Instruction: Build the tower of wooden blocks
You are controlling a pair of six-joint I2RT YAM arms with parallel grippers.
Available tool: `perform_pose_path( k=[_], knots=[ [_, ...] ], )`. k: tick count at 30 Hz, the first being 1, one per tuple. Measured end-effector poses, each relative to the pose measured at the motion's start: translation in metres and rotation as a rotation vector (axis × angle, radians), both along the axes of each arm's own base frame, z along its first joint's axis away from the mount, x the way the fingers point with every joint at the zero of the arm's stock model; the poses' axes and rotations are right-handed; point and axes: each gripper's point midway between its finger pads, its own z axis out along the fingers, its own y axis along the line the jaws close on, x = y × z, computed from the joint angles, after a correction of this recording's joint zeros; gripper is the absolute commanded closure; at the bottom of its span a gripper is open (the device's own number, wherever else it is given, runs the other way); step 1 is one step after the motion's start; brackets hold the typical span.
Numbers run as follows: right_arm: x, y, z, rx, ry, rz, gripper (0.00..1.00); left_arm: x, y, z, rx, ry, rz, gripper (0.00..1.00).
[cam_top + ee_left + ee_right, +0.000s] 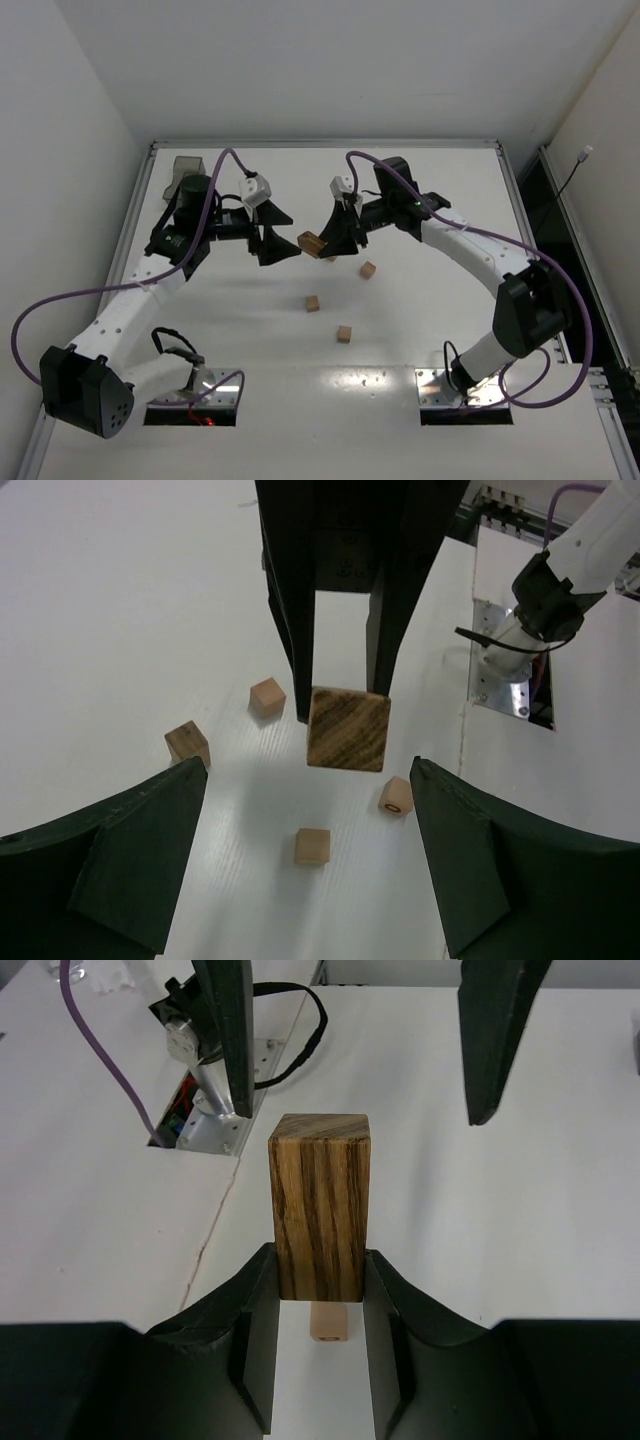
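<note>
- The right gripper (320, 1265) is clamped on the near end of a striped block (320, 1190), which is held clear above the table (430, 330).
- The block's free end is pointed toward the left gripper (283, 238), which is held near it with jaws spread wide and nothing between them.
- One small cube (328, 1322) is seen on the table beneath the held block.
- Three further cubes (368, 269), (313, 303), (344, 334) are scattered singly toward the bases, apart from one another.

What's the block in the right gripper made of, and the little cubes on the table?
Held block: wood, apparently unpainted and matte; bold dark and tan grain stripes run along it. Small cubes: probably plain pale wood, with faint grain and no gloss.
</note>
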Motion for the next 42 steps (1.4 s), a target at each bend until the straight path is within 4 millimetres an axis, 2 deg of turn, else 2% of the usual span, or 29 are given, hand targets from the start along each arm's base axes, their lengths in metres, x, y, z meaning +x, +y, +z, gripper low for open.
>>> perform_pose_path(
  k=[8, 19, 24, 38, 42],
  knots=[
    [-0.005, 0.003, 0.003, 0.002, 0.006, 0.017, 1.00, 0.010, -0.006, 0.014, -0.043, -0.037, 0.018, 0.20],
    [-0.003, 0.006, 0.010, 0.011, -0.009, 0.022, 1.00, 0.012, -0.011, 0.013, -0.053, -0.023, 0.008, 0.20],
    [-0.001, 0.008, 0.008, 0.009, -0.005, 0.025, 1.00, 0.012, -0.012, 0.015, -0.061, -0.020, 0.009, 0.36],
    [0.001, 0.012, 0.010, 0.011, -0.010, 0.031, 1.00, 0.006, -0.018, 0.014, -0.064, 0.001, -0.016, 0.46],
    [0.003, 0.013, 0.013, 0.013, -0.017, 0.030, 1.00, 0.004, -0.018, 0.012, -0.061, 0.000, -0.025, 0.54]
  ],
)
